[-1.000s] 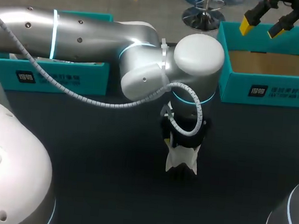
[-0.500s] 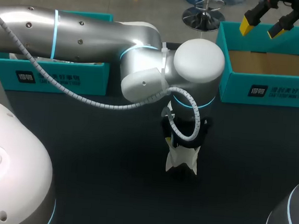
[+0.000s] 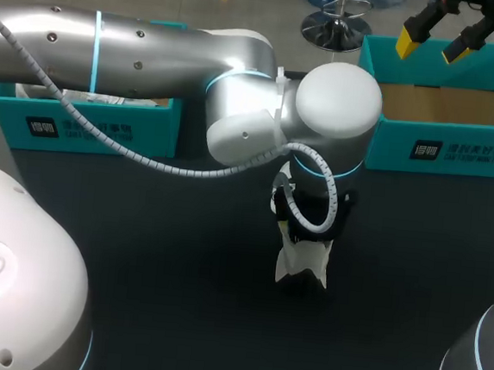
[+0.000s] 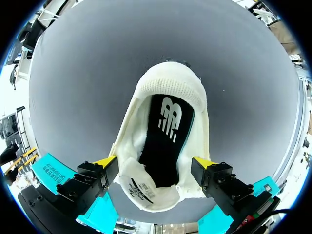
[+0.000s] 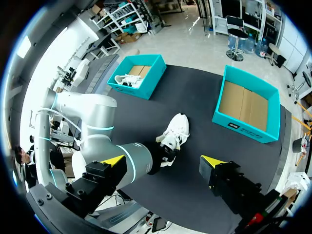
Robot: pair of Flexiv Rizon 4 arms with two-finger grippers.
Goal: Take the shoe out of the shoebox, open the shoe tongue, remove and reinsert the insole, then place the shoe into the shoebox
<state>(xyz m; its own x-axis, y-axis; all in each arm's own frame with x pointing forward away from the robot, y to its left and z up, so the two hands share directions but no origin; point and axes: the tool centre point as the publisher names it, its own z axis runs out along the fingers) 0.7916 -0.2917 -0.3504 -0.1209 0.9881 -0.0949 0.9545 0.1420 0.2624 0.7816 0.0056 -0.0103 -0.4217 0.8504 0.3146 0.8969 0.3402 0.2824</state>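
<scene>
On the dark counter the white shoe stands unmoved inside the released, wide-spread left gripper — its arm having edged slightly rightward — while far back the right gripper, likewise released, hangs above the teal shoebox.

One white shoe on the counter, another in the left box. Two teal boxes: the left box behind the shoe to its left, the right box behind the shoe to its right. Two grippers: the left gripper over the shoe, the right gripper well beyond the shoe.
</scene>
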